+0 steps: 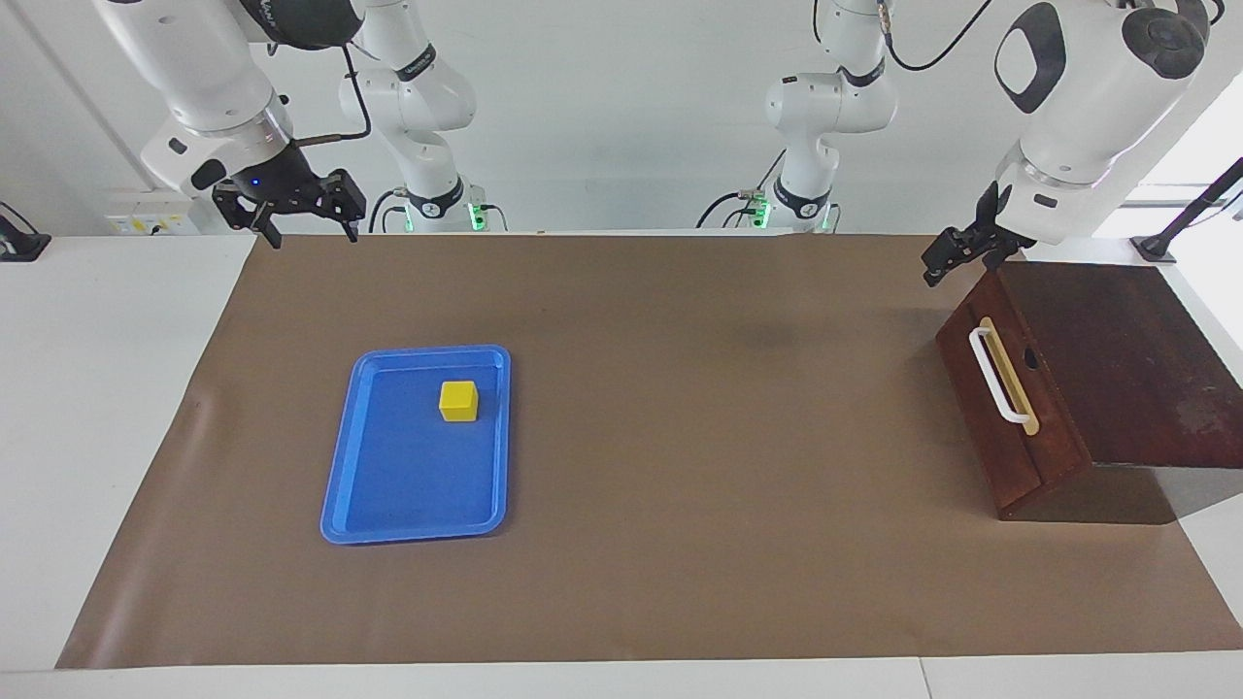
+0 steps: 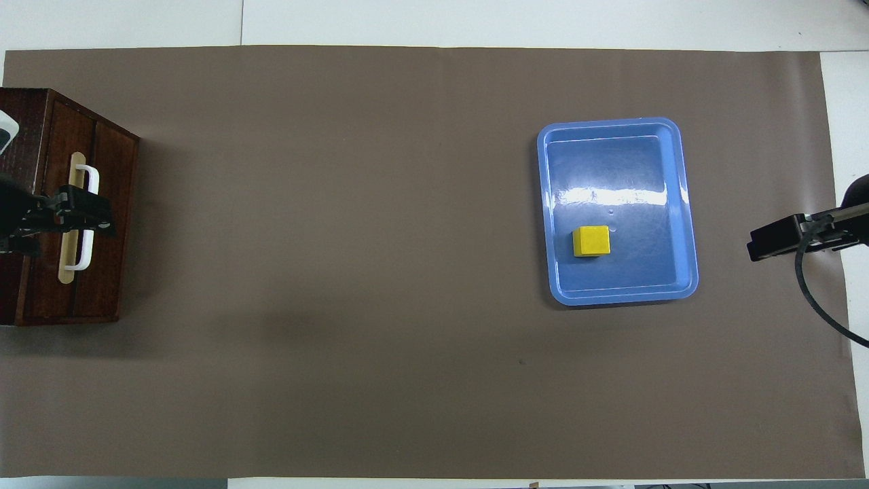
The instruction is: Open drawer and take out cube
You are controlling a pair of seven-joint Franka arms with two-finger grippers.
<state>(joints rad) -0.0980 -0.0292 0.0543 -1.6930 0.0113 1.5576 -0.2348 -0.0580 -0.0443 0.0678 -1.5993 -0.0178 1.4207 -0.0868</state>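
Here the facing view alone shows both arms' white bodies and the grey wall. The small yellow cube [image 1: 458, 400] sits in the blue plastic tray [image 1: 388, 505], toward its 1 o'clock corner there, on the brown paper mat [image 1: 680, 485]. The dark reddish-brown wooden drawer [image 1: 991, 388] is closed. The left gripper [image 1: 944, 264] hangs released above the drawer's handle; the right gripper [image 1: 306, 233] is released over the mat's edge.

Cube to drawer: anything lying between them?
Only the blue tray's rim, then bare brown mat from cube to drawer, clearest in the overhead view.

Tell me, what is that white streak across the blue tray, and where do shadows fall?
Overhead view: the streak on the blue tray is glare from a lamp, just farther from the robots than the cube. Facing view: no glare on the tray; the drawer box casts a dark shadow on the brown mat, which also shows a faint smudge.
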